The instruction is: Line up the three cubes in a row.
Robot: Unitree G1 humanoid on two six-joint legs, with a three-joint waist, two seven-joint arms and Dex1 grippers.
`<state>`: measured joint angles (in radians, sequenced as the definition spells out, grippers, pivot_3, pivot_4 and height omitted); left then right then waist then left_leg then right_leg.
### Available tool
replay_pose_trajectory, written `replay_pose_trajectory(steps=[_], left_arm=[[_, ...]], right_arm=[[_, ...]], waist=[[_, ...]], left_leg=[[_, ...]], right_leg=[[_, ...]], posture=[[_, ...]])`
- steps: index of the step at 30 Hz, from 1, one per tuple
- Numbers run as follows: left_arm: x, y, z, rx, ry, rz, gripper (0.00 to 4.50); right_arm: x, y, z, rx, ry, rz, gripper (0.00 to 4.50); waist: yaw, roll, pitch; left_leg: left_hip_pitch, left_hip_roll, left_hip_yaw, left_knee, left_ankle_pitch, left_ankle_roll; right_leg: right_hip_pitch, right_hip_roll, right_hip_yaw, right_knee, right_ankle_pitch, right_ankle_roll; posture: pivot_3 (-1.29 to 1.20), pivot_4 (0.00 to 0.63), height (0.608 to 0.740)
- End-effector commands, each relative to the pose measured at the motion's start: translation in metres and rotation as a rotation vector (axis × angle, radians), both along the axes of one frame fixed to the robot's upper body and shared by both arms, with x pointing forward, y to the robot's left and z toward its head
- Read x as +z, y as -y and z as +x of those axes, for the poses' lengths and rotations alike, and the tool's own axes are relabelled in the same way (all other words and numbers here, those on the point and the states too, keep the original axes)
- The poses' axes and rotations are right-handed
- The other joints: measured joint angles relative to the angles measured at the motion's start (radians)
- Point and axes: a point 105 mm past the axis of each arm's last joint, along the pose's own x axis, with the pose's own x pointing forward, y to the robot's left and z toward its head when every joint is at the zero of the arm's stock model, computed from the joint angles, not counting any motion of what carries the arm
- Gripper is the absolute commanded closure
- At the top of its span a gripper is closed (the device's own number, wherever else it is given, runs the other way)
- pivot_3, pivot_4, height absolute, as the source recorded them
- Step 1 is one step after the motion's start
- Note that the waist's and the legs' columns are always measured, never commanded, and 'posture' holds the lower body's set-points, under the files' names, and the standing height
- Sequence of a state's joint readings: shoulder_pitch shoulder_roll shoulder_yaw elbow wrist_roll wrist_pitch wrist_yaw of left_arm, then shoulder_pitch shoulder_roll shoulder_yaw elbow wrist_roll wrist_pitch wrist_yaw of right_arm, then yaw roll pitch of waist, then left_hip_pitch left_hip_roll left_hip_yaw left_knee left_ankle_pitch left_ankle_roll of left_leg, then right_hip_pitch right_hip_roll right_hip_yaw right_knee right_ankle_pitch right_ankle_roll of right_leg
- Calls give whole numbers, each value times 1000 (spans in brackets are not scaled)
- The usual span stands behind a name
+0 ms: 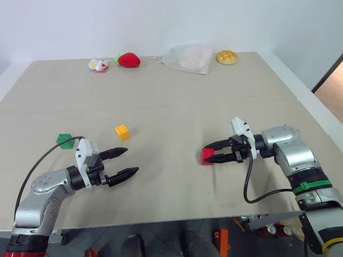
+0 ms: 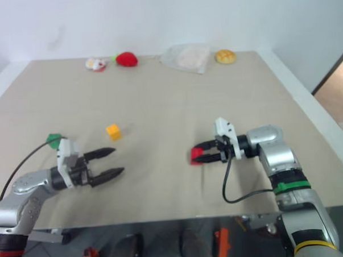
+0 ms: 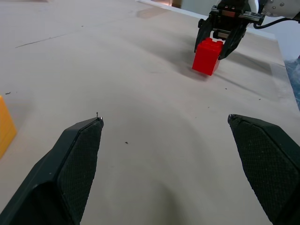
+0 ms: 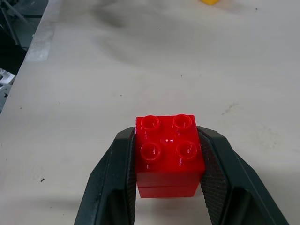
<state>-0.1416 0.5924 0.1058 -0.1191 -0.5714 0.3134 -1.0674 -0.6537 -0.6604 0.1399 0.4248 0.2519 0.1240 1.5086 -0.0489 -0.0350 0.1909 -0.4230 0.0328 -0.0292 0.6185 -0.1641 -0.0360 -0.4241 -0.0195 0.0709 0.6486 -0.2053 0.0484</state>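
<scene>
**Red cube gripped on the right, left pincer spread wide**

The table [image 1: 159, 117] is a broad beige board running from the near edge to a white wall. The right arm reaches in from the near right with its forearm bent across toward the left, so the right gripper [image 1: 213, 151] points leftward and slightly down. Its two black fingers [image 4: 112, 183] are clamped on opposite sides of the red cube [image 4: 169, 154], studs up, at right of centre on the table. The left arm comes in from the near left, forearm roughly level, with the left gripper [image 1: 123, 162] pointing toward the right; its fingers [image 3: 75, 164] stand wide apart with nothing between them, above bare table.

The yellow-orange cube [image 1: 122, 132] sits just beyond the left gripper, toward the middle. The green cube [image 1: 65, 140] lies left of it, close behind the left wrist. Along the far edge sit a clear bag [image 1: 188, 58], a red strawberry toy [image 1: 128, 60] and a round bun [image 1: 226, 57].
</scene>
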Motion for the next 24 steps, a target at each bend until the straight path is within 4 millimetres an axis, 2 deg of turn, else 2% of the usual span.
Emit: replay_pose_trajectory(steps=[1, 6, 7, 13, 18, 21, 24], left_arm=[[11, 2, -2, -5, 40, -18, 79], [13, 0, 1, 13, 47, -23, 79], [13, 0, 1, 17, 48, -23, 79], [14, -4, 1, 43, 48, -24, 79], [15, -16, -2, 99, 34, -30, 79], [16, -28, -8, 144, 3, -46, 79], [12, -56, -21, 253, -35, -48, 79]], right_arm=[[11, -3, 1, 14, 38, 31, 3244], [2, -10, 3, 23, 13, 27, 3244], [1, -10, 4, 20, 10, 27, 2187], [-3, -10, 7, 16, 16, 13, 114], [13, 3, 4, 39, 60, -21, 48], [34, 15, -5, 64, 92, -29, 48], [60, 43, -7, 7, 157, -79, 48]], waist=[[0, 0, 0], [0, 0, 0], [0, 0, 0], [0, 0, 0], [0, 0, 0], [0, 0, 0], [0, 0, 0]], left_leg=[[0, 0, 0, 0, 0, 0], [0, 0, 0, 0, 0, 0], [0, 0, 0, 0, 0, 0], [0, 0, 0, 0, 0, 0], [0, 0, 0, 0, 0, 0], [-1, 0, 0, 0, 0, 0], [-1, 0, 1, 0, 0, 0]], right_leg=[[0, 0, 0, 0, 0, 0], [0, 0, 0, 0, 0, 0], [0, 0, 0, 0, 0, 0], [0, 0, 0, 0, 0, 0], [0, 0, 0, 0, 0, 0], [0, -1, 0, 0, 0, 0], [-1, -1, 0, 0, 0, 0]], posture=[[0, 150, 739], [0, 150, 739], [0, 150, 739], [0, 150, 739], [0, 150, 739], [0, 150, 739], [0, 150, 739]])
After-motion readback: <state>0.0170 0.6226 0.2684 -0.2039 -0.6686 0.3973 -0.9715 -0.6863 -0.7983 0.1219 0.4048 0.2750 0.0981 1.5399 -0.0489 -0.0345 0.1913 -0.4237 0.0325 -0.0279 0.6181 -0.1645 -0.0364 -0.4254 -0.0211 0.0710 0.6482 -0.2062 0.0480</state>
